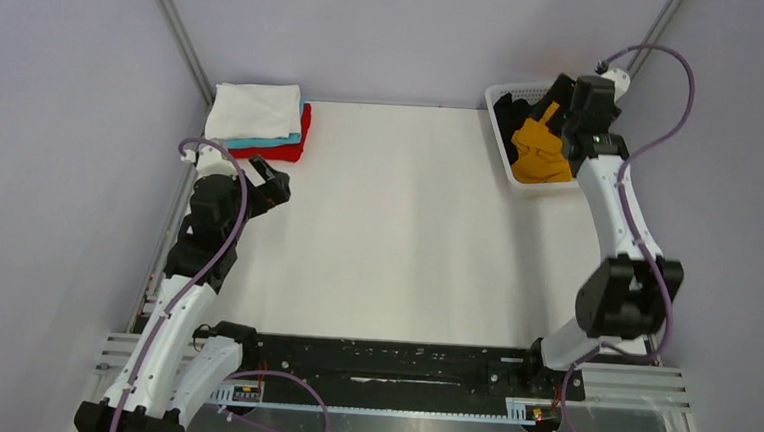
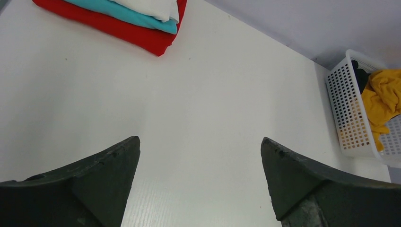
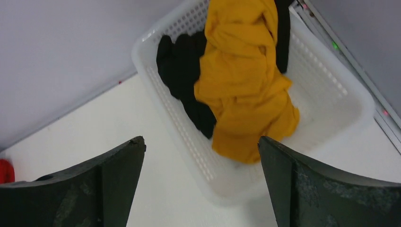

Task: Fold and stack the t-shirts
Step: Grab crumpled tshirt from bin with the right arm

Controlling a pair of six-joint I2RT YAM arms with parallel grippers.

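A folded stack sits at the table's far left corner: white t-shirt (image 1: 254, 111) on teal (image 1: 274, 143) on red (image 1: 301, 139). It also shows in the left wrist view, with red (image 2: 142, 40), teal (image 2: 127, 14) and white (image 2: 156, 5). The mustard-orange t-shirt (image 1: 540, 151) and the black t-shirt (image 1: 513, 112) lie crumpled in the basket; both show in the right wrist view, mustard (image 3: 241, 80) and black (image 3: 182, 61). My left gripper (image 1: 275, 184) is open and empty, just in front of the stack (image 2: 201, 142). My right gripper (image 1: 557, 112) is open and empty above the basket's near side (image 3: 201, 142).
The white lattice basket (image 1: 496, 95) stands at the far right corner, against the back wall (image 3: 179, 118) (image 2: 347, 113). Grey walls close in the table on three sides. A black rail runs along the near edge (image 1: 389, 362).
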